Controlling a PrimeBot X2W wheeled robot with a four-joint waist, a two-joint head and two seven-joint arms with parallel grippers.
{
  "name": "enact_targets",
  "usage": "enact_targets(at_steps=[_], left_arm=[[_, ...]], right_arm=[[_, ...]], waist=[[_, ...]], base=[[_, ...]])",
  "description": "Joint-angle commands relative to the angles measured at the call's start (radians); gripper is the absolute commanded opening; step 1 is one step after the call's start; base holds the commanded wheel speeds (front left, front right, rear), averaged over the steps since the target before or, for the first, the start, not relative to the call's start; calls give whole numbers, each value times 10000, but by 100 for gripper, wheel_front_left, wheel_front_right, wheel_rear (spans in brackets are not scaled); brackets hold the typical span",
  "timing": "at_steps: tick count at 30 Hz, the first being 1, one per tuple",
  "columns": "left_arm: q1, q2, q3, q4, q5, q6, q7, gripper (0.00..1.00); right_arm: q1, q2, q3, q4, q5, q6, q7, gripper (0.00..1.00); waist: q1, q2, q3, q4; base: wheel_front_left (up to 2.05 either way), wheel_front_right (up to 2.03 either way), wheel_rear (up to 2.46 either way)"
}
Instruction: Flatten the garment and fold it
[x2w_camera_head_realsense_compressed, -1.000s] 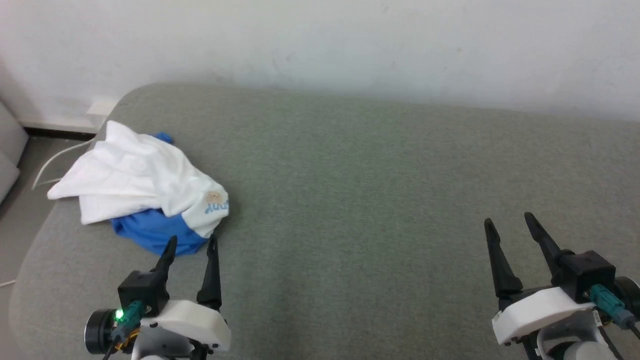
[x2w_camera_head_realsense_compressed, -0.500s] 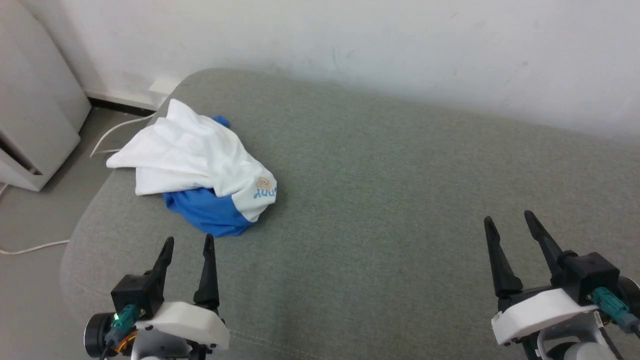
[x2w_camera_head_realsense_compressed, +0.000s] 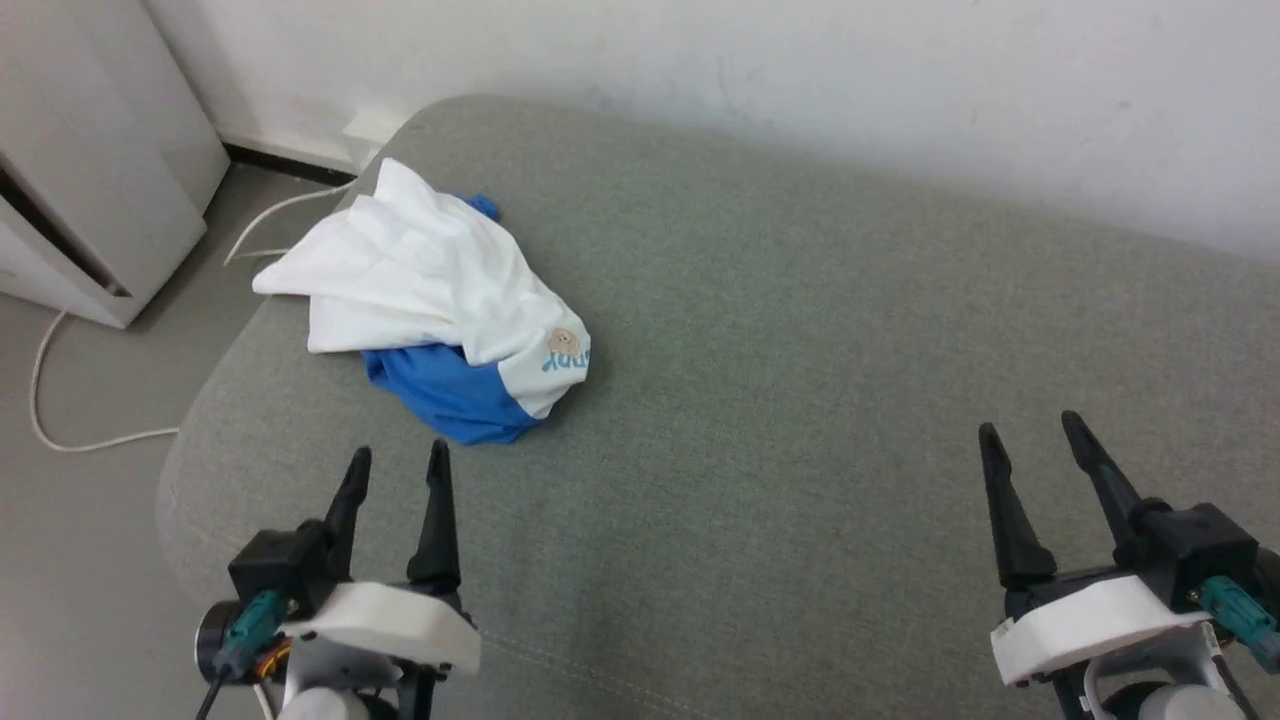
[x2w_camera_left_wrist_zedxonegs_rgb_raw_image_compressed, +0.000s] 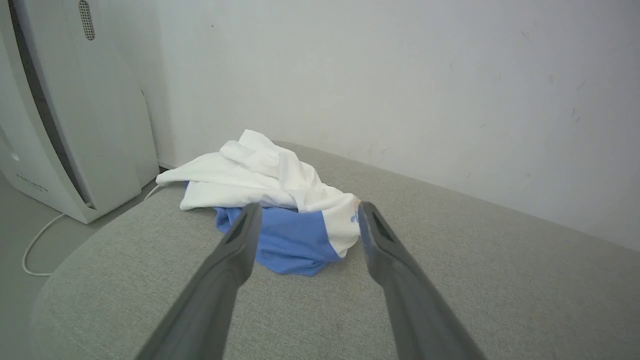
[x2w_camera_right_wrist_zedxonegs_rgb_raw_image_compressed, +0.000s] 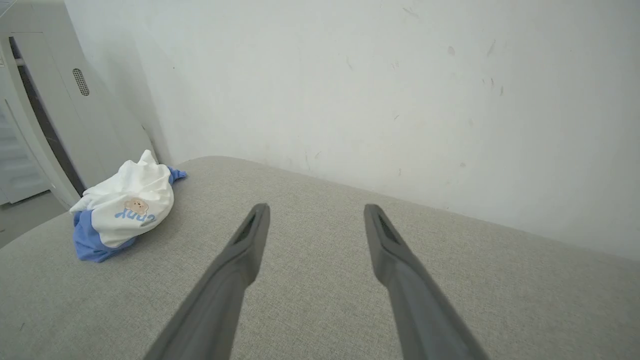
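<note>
Head view, left to right. A white appliance (x2w_camera_head_realsense_compressed: 90, 190) stood on the floor at far left, with a pale cable (x2w_camera_head_realsense_compressed: 45, 400) looping beside it. The garment (x2w_camera_head_realsense_compressed: 440, 290) lay bunched on the grey couch (x2w_camera_head_realsense_compressed: 800, 330), at its far-left corner. White cloth was on top, blue was tucked under on the near side, and the emblem and lettering sat on the right-hand lobe. The heap's long axis ran diagonally, from the far-left white corner to the near-right lobe. Nothing was flattened yet and no fold was begun.

The left gripper (x2w_camera_head_realsense_compressed: 398, 452) was high above the couch, well short of the blue edge, fingers pointing toward it. Its jaws stood fully open and held nothing. In the left wrist view the heap sat dead ahead, blue part framed between the two fingers, with a strip of bare couch before it.

The right gripper (x2w_camera_head_realsense_compressed: 1030, 425) was well apart from the heap, over bare couch at right, jaws also apart and empty. In the right wrist view the garment was far off to the left.

Judgement: the left arm was clearly nearer, so the first grab looked like its job, forward and down onto the near blue edge. The right arm would need a long reach leftward for a second corner. Risk: pinching several layers at once.
</note>
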Motion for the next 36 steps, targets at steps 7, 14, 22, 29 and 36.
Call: enact_targets(at_steps=[7, 14, 22, 29, 36], left_arm=[[-1390, -12, -256, 247, -508, 34, -225, 100], [-3309, 11, -67, 1096, -517, -80, -372, 100], [-5937, 925, 190, 3365, -908, -283, 639, 100], [-7776, 2012, 78, 5645, -1414, -680, 3102, 100], [-8715, 2713, -57, 7635, -1967, -781, 5846, 100]], right_arm=[[-312, -28, 70, -510, -221, 41, 254, 100], [-615, -258, 27, -894, -181, 45, 415, 100], [-1009, -431, -115, -1115, 27, 49, 320, 100], [-1285, -399, -141, -1057, 210, 53, 74, 100], [-1507, -403, -134, -869, 404, 57, -202, 100]], waist=[[0, -2, 1027, -116], [0, -2, 2077, -540], [0, -2, 3278, -941], [-1, -2, 4100, -1214], [-1, -2, 4549, -1440]], base=[[0, 0, 0], [0, 0, 0], [0, 0, 0], [0, 0, 0], [0, 0, 0]])
